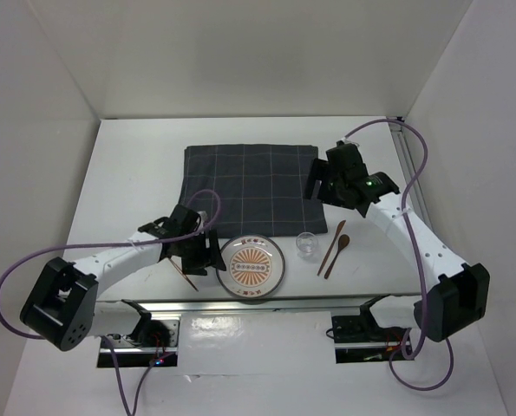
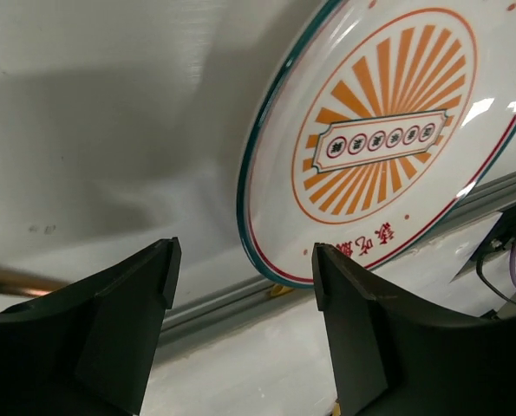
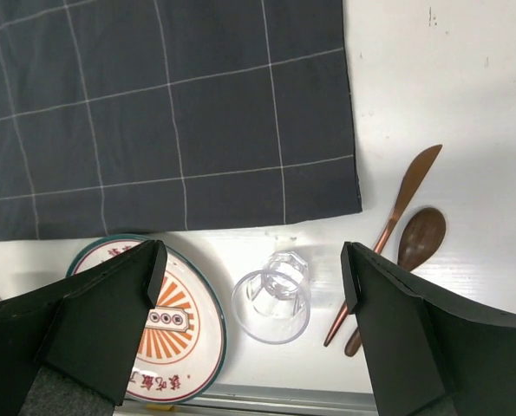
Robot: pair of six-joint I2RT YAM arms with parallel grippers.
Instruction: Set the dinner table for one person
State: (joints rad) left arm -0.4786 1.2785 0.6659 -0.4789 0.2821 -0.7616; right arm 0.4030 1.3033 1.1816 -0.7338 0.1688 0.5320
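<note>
The white surface (image 1: 136,173) carries everything. Left of the plate (image 1: 252,268), the left pincer (image 2: 244,260) hovers, jaws apart and empty, over a thin brown stick (image 1: 191,282). Right of the plate stand the glass (image 1: 306,244), then knife (image 1: 331,247) and spoon (image 1: 336,257), long axes near-to-far. The right pincer (image 3: 253,256), also apart, hangs beyond the glass by the cloth (image 1: 249,189), likely the nearer arm there. Plate hugs the near edge; bare room lies left.

Two white arms (image 1: 119,257) stretch forward, elbows bent outward. The left gripper (image 2: 244,260) tilts low, its jaws spread wide with nothing between them. The right gripper (image 3: 249,260) hangs higher, facing down at a slant, jaws equally wide and empty.
</note>
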